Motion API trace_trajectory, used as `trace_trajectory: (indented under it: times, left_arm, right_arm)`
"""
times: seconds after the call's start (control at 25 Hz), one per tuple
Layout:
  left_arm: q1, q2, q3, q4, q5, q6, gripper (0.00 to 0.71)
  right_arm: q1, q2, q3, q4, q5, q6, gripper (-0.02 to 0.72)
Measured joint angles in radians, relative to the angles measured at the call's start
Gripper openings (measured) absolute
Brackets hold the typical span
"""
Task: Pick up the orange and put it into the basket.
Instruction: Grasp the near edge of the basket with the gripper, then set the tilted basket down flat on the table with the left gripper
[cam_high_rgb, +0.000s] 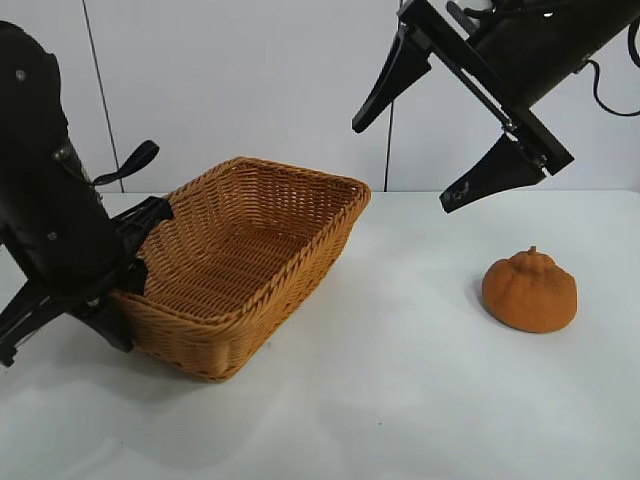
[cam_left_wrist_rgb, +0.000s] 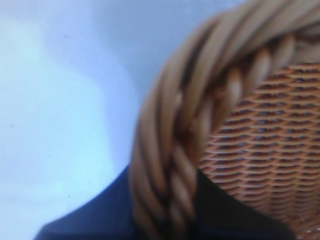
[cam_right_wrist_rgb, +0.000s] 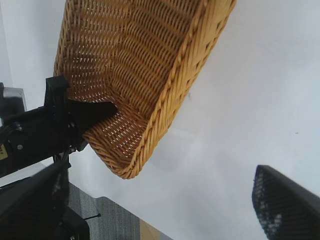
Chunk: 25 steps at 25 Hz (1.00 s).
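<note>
Your wicker basket (cam_high_rgb: 250, 265) holds nothing and sits tilted, its near rim pinched by your left gripper (cam_high_rgb: 135, 265). The orange (cam_high_rgb: 529, 290) rests on the white table (cam_high_rgb: 400, 380), well apart from it. Your right gripper (cam_high_rgb: 425, 130) hangs spread wide above. The right wrist view shows one left finger (cam_right_wrist_rgb: 92, 112) inside the basket wall.

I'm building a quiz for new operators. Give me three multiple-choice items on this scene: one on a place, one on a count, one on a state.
1. Where is the orange?
A. In the basket
B. On the table
C. In a gripper

2. How many oranges show?
A. One
B. Two
C. Three

3. How is the right gripper?
A. Shut on the orange
B. Open in the air
C. Resting on the table

Answers: 1 B, it lies on the white table, apart from the basket. 2 A, only one fruit is visible. 3 B, its fingers are spread above the table, while the left gripper clamps the basket rim.
</note>
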Motion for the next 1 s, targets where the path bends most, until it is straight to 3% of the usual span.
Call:
trace_trajectory:
  times: [0.24, 0.72, 1.0]
  left_arm:
    - [0.086, 0.000, -0.086, -0.172, 0.071, 0.281, 0.090]
    - [0.262, 0.006, -0.173, -0.181, 0.242, 0.786, 0.090]
    - [0.277, 0.006, -0.265, -0.159, 0.343, 0.990, 0.088]
  right_arm:
    - [0.000, 0.000, 0.000, 0.000, 0.000, 0.000, 0.684]
    - [0.000, 0.000, 0.000, 0.000, 0.003, 0.000, 0.684]
    - [0.000, 0.000, 0.000, 0.000, 0.008, 0.000, 0.684]
